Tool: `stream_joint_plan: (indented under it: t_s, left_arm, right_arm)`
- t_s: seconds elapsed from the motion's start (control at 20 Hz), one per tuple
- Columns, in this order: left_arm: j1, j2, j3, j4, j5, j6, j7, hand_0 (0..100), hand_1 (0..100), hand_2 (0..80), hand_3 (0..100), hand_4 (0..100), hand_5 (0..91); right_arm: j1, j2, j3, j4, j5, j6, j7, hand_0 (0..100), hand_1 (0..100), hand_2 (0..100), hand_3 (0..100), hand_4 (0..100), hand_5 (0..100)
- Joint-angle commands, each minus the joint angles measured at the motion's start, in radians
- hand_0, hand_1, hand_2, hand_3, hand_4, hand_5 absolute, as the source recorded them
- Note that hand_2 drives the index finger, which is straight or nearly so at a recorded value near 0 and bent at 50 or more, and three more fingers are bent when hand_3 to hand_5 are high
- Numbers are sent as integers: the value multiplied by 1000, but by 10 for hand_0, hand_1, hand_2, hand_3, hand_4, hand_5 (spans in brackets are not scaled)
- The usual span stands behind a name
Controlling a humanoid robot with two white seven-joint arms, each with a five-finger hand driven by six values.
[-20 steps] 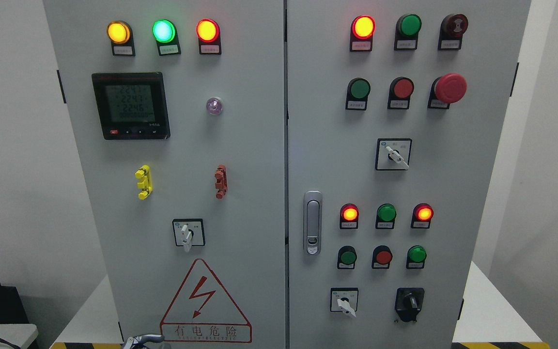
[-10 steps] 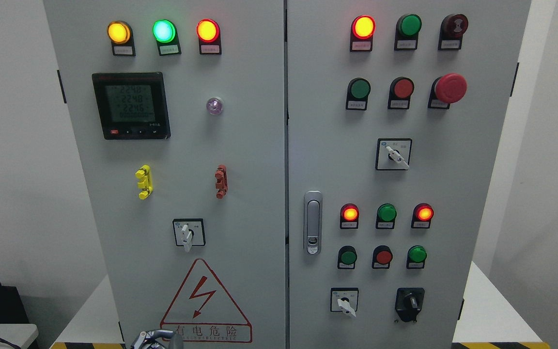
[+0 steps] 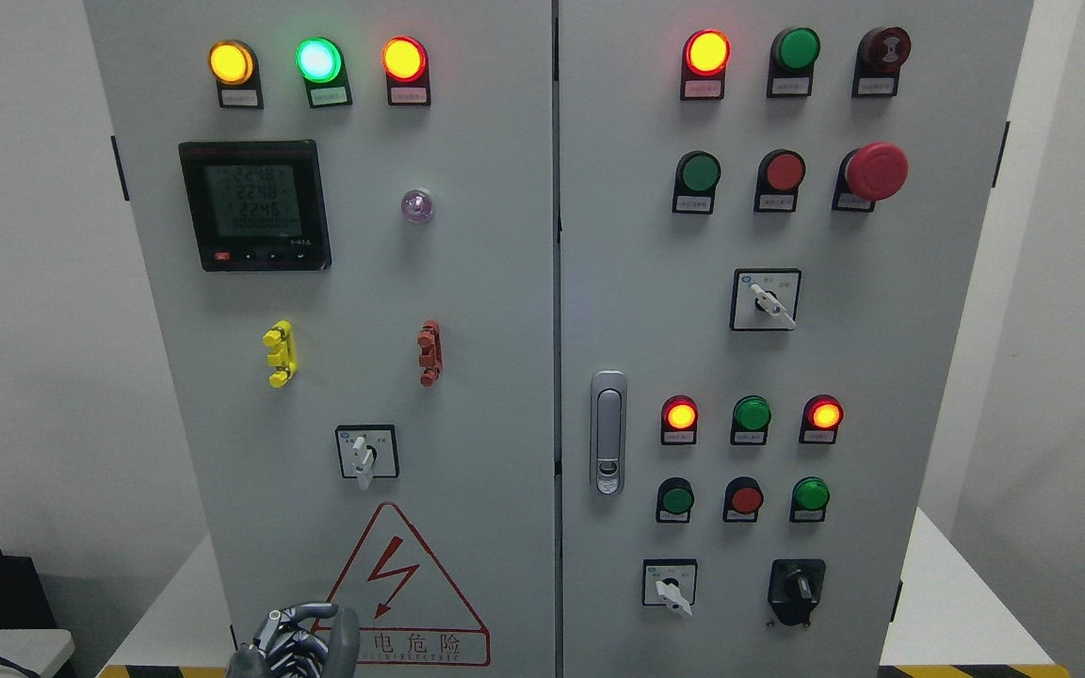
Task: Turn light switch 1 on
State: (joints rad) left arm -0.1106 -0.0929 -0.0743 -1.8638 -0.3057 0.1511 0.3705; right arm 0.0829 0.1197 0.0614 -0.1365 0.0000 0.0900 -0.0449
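A grey electrical cabinet (image 3: 467, 282) with two doors fills the head view. On the left door a white rotary selector switch (image 3: 364, 456) points down. The right door carries two more white selectors, an upper one (image 3: 767, 301) and a lower one (image 3: 670, 588), plus a black rotary knob (image 3: 795, 586). My left hand (image 3: 298, 645) shows only its top at the bottom edge, below the left door's selector and over the red warning triangle (image 3: 398, 589). It touches no switch. The right hand is out of view.
Lit yellow, green and red lamps (image 3: 318, 59) top the left door above a digital meter (image 3: 254, 205). The right door holds push buttons, a red emergency stop (image 3: 874, 171) and a door handle (image 3: 607, 431). Yellow (image 3: 279, 353) and red (image 3: 429, 352) clips protrude mid-door.
My left hand has risen from the bottom edge, showing more of itself in front of the warning triangle. The lamps and switches are unchanged.
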Motion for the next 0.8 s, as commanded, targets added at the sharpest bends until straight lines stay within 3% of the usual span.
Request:
stream_joint_plan:
  t_s: [0.0,0.3,0.75]
  left_arm:
    - [-73,-10,-62,0,-1,62,39,109,348,431,805,897,865]
    - [-95,-11,-70,3,0,70,42,95,407,442,809,899,865]
    - [-129,-14,-70,3,0,97,64,172,390,448,818,901,865]
  right_arm:
    - [0,0,0,0,-18,0,0,120,389,0,0,0,0]
    - [0,0,0,0,-18,0,0,120,389,0,0,0,0]
    - [0,0,0,0,-17,0,0,120,389,0,0,0,0]
